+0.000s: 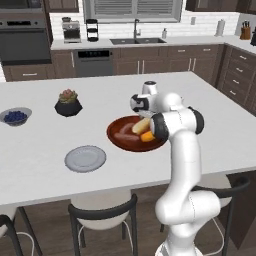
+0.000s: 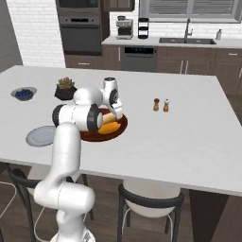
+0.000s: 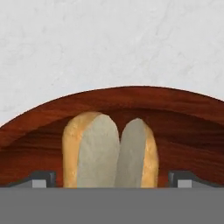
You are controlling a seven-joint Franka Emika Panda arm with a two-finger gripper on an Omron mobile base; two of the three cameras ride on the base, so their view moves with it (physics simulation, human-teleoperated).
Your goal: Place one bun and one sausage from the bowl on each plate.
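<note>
Pincer [image 3: 112, 179] wide open astride bun [image 3: 109, 151]; bowl [image 3: 43, 127] rim beyond.

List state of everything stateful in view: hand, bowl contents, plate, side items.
hand: open, fingers either side of the bun, not gripping.
bun: split open, lying in the bowl.
bowl: on the counter, holding buns and a sausage.
sausage: lying in the bowl.
grey plate: empty, left of the bowl.
blueberry bowl: filled with blueberries.
plant pot: upright.
shakers: upright, side by side.
</note>
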